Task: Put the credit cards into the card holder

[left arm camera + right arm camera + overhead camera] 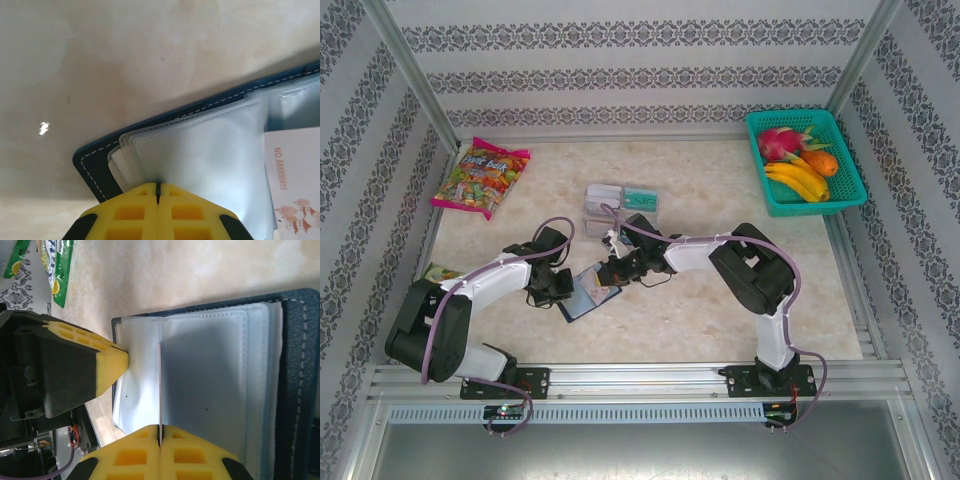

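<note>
Both clenched: my left pincer pinches clear sleeve of card holder, open on counter; my right pincer grips credit card edge-on. Hold sleeve taut, feed card straight in

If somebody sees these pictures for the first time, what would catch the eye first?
First, the open dark blue card holder in the middle, with the left gripper closed at its clear sleeves and the right gripper closed on a white card. Then the green basket of fruit in the far right corner, and the bright candy bag at the far left.
</note>
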`<act>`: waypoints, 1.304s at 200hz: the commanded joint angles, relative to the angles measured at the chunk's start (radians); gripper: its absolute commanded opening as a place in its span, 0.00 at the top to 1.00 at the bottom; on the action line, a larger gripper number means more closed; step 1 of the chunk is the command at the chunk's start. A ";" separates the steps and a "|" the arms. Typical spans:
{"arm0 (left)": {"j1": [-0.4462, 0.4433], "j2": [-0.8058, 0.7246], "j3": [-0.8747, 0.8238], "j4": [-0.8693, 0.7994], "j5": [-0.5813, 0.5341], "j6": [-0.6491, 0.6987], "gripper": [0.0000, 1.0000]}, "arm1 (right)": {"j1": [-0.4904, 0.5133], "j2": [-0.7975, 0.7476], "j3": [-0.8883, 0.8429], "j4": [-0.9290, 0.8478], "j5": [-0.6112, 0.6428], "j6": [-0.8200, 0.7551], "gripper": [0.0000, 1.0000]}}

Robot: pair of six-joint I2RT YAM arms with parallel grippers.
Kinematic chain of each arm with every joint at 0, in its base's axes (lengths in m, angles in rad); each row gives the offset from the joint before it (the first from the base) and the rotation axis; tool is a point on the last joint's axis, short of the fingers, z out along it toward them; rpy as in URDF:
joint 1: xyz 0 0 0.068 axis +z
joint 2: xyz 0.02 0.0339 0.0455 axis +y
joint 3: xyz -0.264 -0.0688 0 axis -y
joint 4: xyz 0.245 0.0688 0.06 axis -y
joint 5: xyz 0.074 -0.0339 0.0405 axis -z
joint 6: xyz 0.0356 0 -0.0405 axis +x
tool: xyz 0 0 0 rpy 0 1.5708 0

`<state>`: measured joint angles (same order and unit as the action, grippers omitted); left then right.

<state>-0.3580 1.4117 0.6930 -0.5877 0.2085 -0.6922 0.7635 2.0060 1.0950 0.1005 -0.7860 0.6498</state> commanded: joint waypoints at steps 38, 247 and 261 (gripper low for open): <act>0.008 0.023 -0.027 -0.004 -0.054 0.017 1.00 | 0.016 0.029 0.020 0.021 -0.023 0.010 1.00; 0.008 0.007 -0.033 -0.008 -0.054 0.016 1.00 | 0.038 0.106 0.077 0.096 -0.045 0.075 1.00; 0.007 0.004 -0.033 -0.007 -0.052 0.014 1.00 | 0.037 0.103 0.077 0.088 -0.031 0.072 1.00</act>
<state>-0.3580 1.4086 0.6918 -0.5873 0.2085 -0.6922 0.7902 2.1014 1.1641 0.1734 -0.8463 0.7128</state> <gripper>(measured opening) 0.066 0.042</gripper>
